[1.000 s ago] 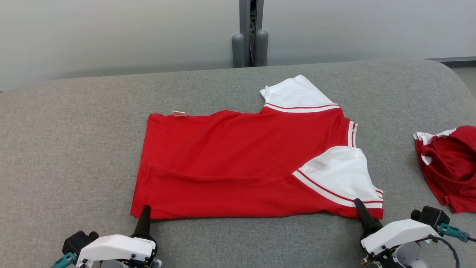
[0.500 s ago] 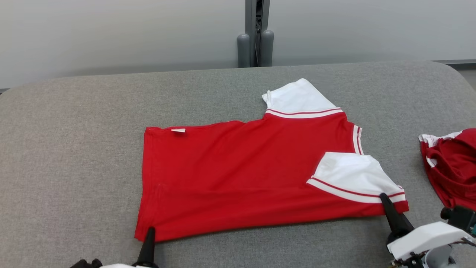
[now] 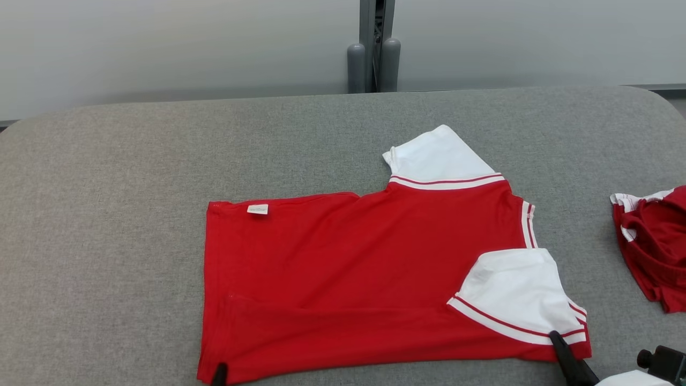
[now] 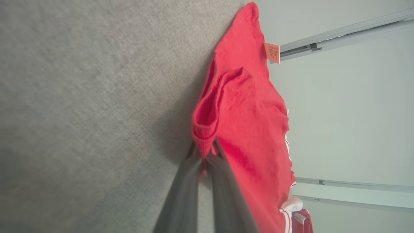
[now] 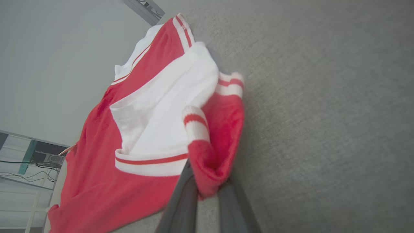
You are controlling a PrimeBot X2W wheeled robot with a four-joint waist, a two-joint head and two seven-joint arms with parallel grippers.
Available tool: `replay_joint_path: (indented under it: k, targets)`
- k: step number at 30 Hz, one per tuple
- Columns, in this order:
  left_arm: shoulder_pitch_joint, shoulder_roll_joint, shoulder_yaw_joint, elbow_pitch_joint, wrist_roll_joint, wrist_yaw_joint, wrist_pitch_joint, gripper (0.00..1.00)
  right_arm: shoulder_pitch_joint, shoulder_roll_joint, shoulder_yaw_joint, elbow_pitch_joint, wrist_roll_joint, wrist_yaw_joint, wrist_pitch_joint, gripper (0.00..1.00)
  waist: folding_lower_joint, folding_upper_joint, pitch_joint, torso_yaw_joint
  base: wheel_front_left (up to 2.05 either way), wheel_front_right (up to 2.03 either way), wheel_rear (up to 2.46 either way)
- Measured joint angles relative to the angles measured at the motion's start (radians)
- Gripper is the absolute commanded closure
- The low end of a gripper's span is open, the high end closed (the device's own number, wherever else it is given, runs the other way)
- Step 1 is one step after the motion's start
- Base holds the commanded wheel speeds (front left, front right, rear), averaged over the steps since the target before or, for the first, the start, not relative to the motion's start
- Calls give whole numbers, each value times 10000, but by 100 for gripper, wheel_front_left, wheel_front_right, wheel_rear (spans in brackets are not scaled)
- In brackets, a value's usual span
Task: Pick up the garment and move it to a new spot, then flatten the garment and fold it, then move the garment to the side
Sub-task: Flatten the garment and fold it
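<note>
Left claw [image 4: 204,160] and right claw [image 5: 208,191], both tight on garment [image 3: 348,268] corners

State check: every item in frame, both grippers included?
red shirt, spread mostly flat on the grey table, near edge pinched at both corners.
left gripper, shut on the red shirt's hem corner.
right gripper, shut on the red shirt's sleeve-end corner.
second red garment, crumpled at the table's right, untouched.
</note>
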Motion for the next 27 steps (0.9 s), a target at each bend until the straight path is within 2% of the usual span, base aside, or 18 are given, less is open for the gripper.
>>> replay_joint_path:
  k: [10, 11, 12, 13, 14, 15, 27]
  targets:
    - [251, 309, -12, -313, 192, 522, 98, 100, 296, 267, -209, -286, -456, 0, 395, 100, 0, 0, -46, -185, 0, 0, 0]
    - [256, 322, -12, -311, 209, 585, 94, 100, 301, 297, -251, -288, -522, 0, 395, 90, 0, 0, -54, -209, 0, 0, 0]
    - [255, 339, -27, -311, 224, 621, 96, 76, 304, 334, -297, -290, -570, 0, 397, 69, 0, 0, -63, -235, 0, 0, 0]
    - [252, 382, -71, -313, 307, 690, 104, 40, 319, 351, -332, -290, -594, 0, 408, 52, 0, 0, -73, -261, 0, 0, 0]
    - [248, 456, -132, -314, 453, 721, 105, 15, 347, 364, -410, -284, -616, -2, 431, 8, 0, 0, -85, -284, 0, 0, 0]
    - [228, 558, -211, -316, 612, 788, 115, 0, 394, 366, -489, -297, -648, -2, 433, 0, 0, 0, -99, -306, 0, 0, 0]
    - [-1015, 2600, -719, -341, 2984, 1611, 330, 0, 888, 2, -1919, -1095, -1480, -2, 709, 0, 0, 0, -297, -594, 0, 0, 0]
